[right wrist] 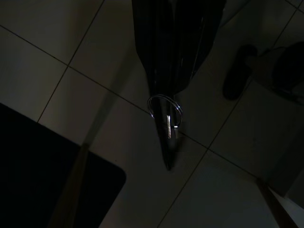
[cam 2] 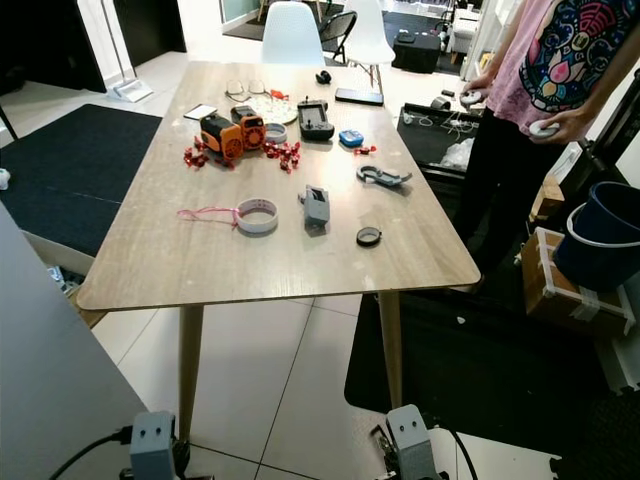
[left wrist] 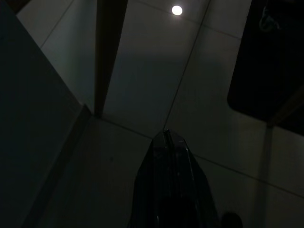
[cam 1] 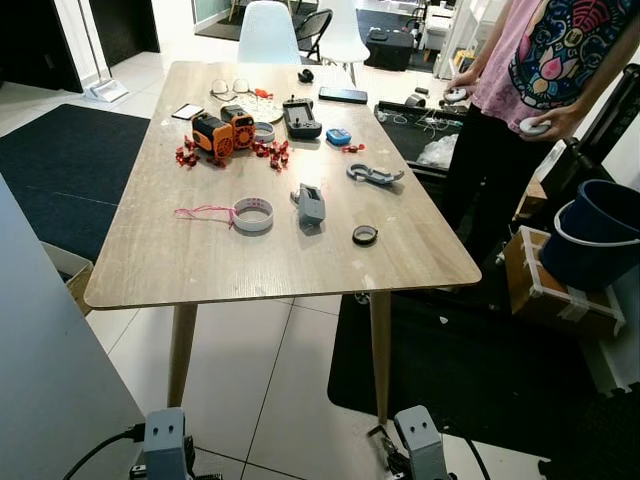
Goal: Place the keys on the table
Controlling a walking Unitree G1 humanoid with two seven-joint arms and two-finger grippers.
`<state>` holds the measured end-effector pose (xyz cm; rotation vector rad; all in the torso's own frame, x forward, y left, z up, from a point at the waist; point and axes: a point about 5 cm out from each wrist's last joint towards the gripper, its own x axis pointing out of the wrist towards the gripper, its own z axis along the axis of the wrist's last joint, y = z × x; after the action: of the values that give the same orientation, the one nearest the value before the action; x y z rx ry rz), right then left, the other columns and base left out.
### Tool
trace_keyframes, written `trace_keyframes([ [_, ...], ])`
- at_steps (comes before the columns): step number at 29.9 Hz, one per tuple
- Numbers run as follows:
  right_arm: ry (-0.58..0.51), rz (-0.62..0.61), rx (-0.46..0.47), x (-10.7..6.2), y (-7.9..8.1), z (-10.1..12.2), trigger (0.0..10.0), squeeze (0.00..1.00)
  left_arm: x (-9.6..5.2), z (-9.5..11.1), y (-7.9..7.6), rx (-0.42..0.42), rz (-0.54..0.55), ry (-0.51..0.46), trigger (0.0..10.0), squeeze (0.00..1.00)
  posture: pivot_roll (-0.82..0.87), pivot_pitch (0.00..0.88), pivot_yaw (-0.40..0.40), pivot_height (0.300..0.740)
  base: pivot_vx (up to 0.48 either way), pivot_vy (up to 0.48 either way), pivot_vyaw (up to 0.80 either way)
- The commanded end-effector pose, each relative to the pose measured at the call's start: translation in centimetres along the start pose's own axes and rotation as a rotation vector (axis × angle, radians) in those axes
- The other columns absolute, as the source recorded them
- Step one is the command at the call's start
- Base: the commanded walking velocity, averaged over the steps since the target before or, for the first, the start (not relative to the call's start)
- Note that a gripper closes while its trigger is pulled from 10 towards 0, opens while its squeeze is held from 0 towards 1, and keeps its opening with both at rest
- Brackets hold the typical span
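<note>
Beside the tabletop [cam 1: 300, 262], a dark bucket [cam 1: 598, 232] sits on a taped cardboard box [cam 1: 548, 290]; its contents are hidden. Low over the dim tiled floor [right wrist: 95, 57], the right gripper [right wrist: 167, 142] has its jaws closed on the keys [right wrist: 167, 118] (ring plus one blade discernible). The left gripper [left wrist: 166, 142] hangs idle, jaws together.

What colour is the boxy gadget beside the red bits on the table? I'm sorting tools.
Orange and black gadget, clearest in the right eye view.
</note>
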<state>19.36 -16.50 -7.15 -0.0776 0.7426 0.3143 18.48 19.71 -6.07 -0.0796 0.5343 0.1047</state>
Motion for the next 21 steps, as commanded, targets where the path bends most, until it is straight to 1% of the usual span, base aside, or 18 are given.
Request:
trace_keyframes([
  [1,0.019,-0.004,-0.006,-0.23,-0.28,-0.45,10.0,0.00,-0.42,-0.88,-0.35,-0.019,0.001,0.034,10.0,0.00,0.07,0.036,-0.064,0.740,0.000,0.000,0.00],
  [8,0.019,-0.002,-0.009,-0.23,-0.31,-0.42,10.0,0.00,-0.40,-0.83,-0.41,-0.023,-0.002,0.031,10.0,0.00,0.07,0.038,-0.067,0.740,0.000,0.000,0.00],
  [21,0.012,0.008,-0.018,-0.09,-0.14,-0.16,10.0,0.00,-0.44,-0.81,-0.42,-0.027,-0.003,0.031,10.0,0.00,0.07,0.037,-0.068,0.740,0.252,0.000,0.00],
])
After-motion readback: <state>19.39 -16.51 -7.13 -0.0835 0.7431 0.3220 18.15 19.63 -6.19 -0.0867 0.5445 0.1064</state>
